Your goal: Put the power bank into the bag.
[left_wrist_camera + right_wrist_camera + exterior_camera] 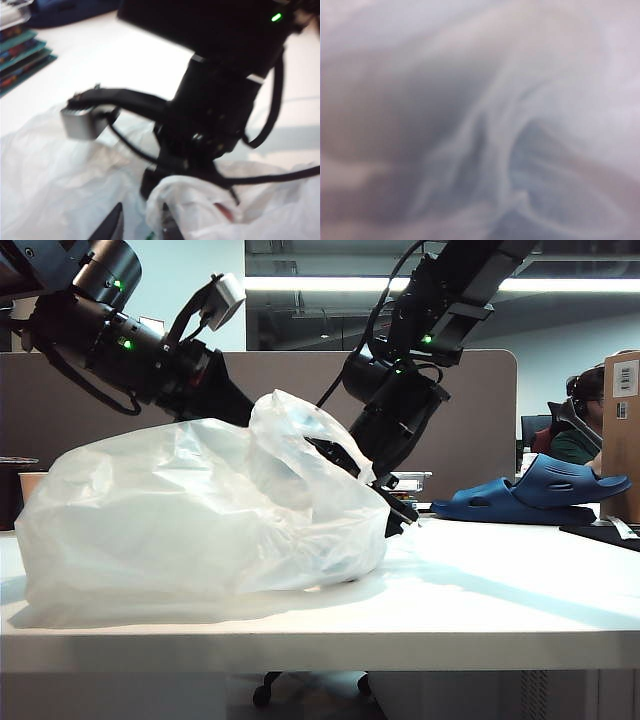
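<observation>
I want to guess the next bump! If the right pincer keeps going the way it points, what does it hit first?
Probably the bag. The right pincer points down into its opening, and its wrist camera shows only blurry white plastic, so depth is unclear.

White table (500,600) under crinkled bag (190,510), blue clog (535,495).

The bag (190,510) is translucent milky white, crinkled, on a plain white tabletop (500,590). Both arms are matt black with small green lights. A blue foam clog (535,495) lies near the tabletop's far right edge, beside a brown carton (622,430).
</observation>
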Robot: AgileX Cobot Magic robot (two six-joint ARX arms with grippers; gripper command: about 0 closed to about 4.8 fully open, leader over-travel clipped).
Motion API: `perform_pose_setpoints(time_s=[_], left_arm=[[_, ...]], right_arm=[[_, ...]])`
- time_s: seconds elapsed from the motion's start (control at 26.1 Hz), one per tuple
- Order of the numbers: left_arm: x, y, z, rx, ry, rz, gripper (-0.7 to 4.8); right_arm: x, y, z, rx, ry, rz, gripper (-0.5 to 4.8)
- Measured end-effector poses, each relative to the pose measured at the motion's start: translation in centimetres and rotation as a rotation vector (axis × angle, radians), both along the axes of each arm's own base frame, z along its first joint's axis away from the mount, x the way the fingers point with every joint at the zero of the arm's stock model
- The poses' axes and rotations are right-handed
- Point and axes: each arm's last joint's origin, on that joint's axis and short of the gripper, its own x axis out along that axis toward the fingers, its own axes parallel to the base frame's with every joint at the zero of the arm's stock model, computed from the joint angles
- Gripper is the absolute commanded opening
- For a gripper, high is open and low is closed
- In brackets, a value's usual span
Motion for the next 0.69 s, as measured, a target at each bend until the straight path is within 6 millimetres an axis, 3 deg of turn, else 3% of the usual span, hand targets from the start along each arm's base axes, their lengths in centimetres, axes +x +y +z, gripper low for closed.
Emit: perform_pose_setpoints(time_s=[0.11,0.19,0.27,0.38,0.69], left_arm=[[0.0,0.1,-0.2,0.028,0.015,0.037,0.9],[0.0,0.1,-0.3,0.039,0.024,0.049,1.04],[-0.1,0.2,-0.4,0.045,0.031,0.055,1.93],[0.0,0.2,-0.4,0.05,0.03,0.062,2.48],[-0.1,0.1,-0.3,0.046,0.027,0.058,2.5]], right_arm=[[-0.1,-0.1,0.0,-0.01,0.007,-0.003,4.06],[-0.2,-0.1,0.1,-0.015,0.012,-0.005,4.58],[-0.4,-0.3,0.5,-0.023,0.022,-0.009,4.63],[-0.6,-0.5,0.7,-0.04,0.034,-0.013,4.63],[-1.3,-1.6,3.4,-0.093,-0.014,-0.044,4.63]])
